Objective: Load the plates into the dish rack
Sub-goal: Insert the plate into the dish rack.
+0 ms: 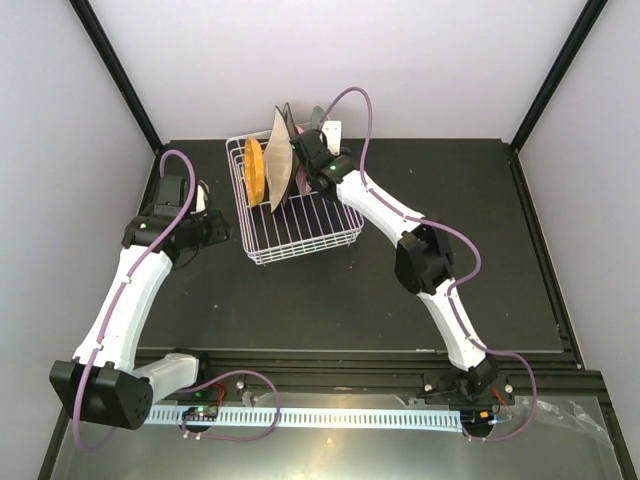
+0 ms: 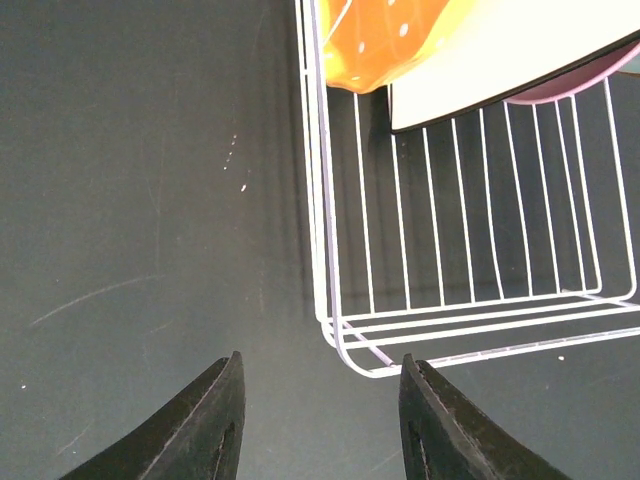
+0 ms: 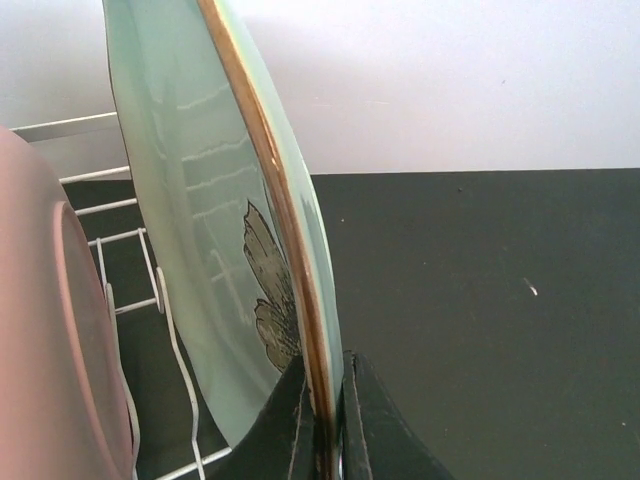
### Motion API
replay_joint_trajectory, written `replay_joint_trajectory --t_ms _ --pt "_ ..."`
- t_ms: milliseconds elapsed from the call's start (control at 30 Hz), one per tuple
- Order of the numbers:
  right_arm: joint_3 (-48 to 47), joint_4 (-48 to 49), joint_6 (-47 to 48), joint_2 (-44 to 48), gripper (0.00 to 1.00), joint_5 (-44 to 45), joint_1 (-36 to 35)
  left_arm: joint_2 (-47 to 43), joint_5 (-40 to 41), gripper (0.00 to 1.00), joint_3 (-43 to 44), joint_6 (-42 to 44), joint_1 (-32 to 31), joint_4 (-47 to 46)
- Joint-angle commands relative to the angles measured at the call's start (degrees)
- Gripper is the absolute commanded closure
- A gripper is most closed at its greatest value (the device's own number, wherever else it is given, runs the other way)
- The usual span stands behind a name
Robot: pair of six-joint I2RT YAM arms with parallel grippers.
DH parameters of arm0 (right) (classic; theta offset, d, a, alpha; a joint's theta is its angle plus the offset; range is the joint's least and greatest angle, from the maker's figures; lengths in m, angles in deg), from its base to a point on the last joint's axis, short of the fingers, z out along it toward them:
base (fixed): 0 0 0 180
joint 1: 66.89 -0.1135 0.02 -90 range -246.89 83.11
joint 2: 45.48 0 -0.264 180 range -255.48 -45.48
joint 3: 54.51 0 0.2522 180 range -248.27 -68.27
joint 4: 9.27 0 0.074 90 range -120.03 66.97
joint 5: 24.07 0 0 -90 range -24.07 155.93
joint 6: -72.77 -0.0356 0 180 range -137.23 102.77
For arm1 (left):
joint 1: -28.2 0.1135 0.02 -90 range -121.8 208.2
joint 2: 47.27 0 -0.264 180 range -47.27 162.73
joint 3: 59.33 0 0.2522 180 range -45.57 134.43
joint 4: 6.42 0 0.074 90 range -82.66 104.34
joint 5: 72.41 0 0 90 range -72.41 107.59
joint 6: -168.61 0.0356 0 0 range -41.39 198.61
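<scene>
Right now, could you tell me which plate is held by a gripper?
The pale green plate with the dark flower: the right gripper pinches its rim. The orange plate, cream plate and pink plate stand free in the dish rack.

Plates (image 1: 275, 160) stand upright at the far end of the dish rack (image 1: 305, 251).

Lab test cell: blk tabletop (image 1: 300, 300), white enclosure walls (image 1: 350, 60), blk frame posts (image 1: 117, 70).

Fixed overhead view from behind, two close wrist views, all sharing dish rack (image 1: 300, 230)
</scene>
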Motion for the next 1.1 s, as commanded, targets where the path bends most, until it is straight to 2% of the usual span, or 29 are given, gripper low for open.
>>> replay_joint_trajectory --t_ms 0,267,467,767,1067 --pt "3.5 -2.4 -1.4 0.3 0.99 -3.7 -2.0 -1.1 0.0 0.56 1.1 0.9 0.6 1.0" --pt "6.0 -1.8 -0.5 1.0 0.99 -2.4 -3.2 -2.0 0.0 0.58 0.0 1.4 0.9 0.8" --pt "16.5 6.3 2.0 6.3 0.99 0.1 -5.4 -2.4 -0.1 0.58 -1.0 1.5 1.1 0.3" --pt "15.0 2.9 0.0 4.5 0.99 -2.1 -5.6 -2.7 -1.0 0.59 -1.9 1.3 1.3 0.0" --pt "8.9 2.4 1.3 0.4 0.99 -5.4 -5.0 -2.9 -1.5 0.6 -1.8 1.8 1.3 0.2"
